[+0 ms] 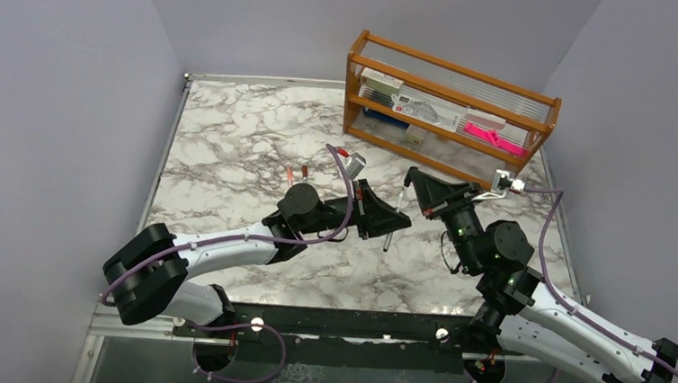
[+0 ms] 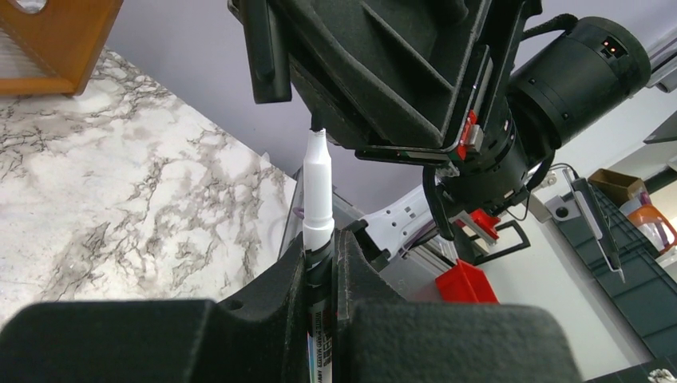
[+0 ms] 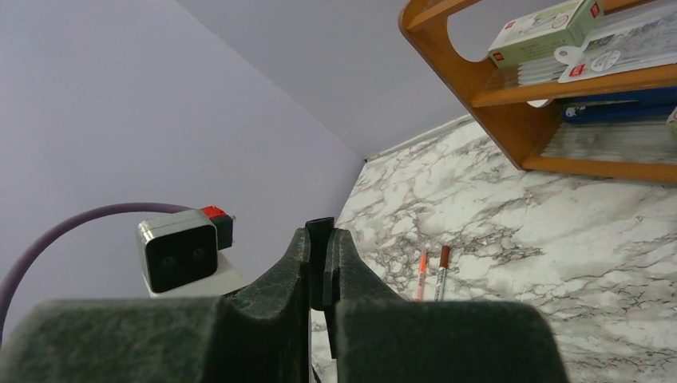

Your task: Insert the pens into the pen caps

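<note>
The left arm [image 1: 224,242] and right arm [image 1: 561,320] reach from the near edge and meet over the middle of the table [image 1: 231,139]. The left gripper [image 2: 319,257] is clamped on a silvery pen [image 2: 317,187], tip up; the right gripper [image 3: 321,267] pinches the black cap [image 3: 320,227]. Two spare pens [image 1: 289,172] lie toward the far-left corner. Risk: an off-axis push could pivot the shallowly held cap, or slide the pen through the fingers

The black left gripper [image 2: 323,255] pinches a silvery-white pen [image 2: 318,191], the black right gripper [image 3: 321,255] a black cap [image 3: 320,226]. Beyond it, an orange-red pen [image 3: 421,274] lies on the white, grey-veined table [image 3: 559,239].
</note>
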`<state>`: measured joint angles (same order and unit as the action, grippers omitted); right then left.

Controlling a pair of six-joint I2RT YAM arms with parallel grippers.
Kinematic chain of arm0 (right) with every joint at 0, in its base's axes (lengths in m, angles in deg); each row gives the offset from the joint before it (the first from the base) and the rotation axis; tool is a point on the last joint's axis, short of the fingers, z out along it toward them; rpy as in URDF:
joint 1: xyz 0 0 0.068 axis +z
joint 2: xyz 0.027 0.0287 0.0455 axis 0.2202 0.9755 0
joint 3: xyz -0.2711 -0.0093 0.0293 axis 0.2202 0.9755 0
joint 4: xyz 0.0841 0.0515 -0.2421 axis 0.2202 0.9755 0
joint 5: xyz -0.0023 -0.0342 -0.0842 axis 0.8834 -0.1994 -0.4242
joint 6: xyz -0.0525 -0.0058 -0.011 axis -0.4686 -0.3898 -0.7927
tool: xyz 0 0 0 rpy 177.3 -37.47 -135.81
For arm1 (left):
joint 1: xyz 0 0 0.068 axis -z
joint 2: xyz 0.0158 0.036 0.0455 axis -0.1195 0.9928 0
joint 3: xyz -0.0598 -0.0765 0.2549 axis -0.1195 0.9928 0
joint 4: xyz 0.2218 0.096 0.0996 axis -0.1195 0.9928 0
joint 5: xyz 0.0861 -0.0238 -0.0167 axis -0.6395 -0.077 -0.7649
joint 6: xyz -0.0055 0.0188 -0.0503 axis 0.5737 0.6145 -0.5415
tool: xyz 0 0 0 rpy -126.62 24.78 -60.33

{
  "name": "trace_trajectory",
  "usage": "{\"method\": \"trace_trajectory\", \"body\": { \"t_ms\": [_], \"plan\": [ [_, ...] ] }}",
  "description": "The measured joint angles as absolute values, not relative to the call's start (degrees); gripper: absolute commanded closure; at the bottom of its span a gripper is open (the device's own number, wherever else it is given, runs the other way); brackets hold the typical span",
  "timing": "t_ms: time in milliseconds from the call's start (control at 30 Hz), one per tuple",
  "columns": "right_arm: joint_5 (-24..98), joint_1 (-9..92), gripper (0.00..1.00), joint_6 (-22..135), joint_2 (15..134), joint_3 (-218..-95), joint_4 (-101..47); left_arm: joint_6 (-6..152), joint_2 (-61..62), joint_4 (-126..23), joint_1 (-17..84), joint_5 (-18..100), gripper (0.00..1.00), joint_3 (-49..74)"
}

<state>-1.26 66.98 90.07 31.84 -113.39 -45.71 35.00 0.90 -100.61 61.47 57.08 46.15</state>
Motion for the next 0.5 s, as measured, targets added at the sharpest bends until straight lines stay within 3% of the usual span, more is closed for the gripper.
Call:
{"method": "trace_trajectory", "body": {
  "t_ms": [500],
  "plan": [
    [-0.5, 67.0, 0.99, 89.8, 31.8, -113.4, -45.7, 35.0, 3.1, -100.6, 61.5, 56.6, 1.00, 45.5]
  ]
}}
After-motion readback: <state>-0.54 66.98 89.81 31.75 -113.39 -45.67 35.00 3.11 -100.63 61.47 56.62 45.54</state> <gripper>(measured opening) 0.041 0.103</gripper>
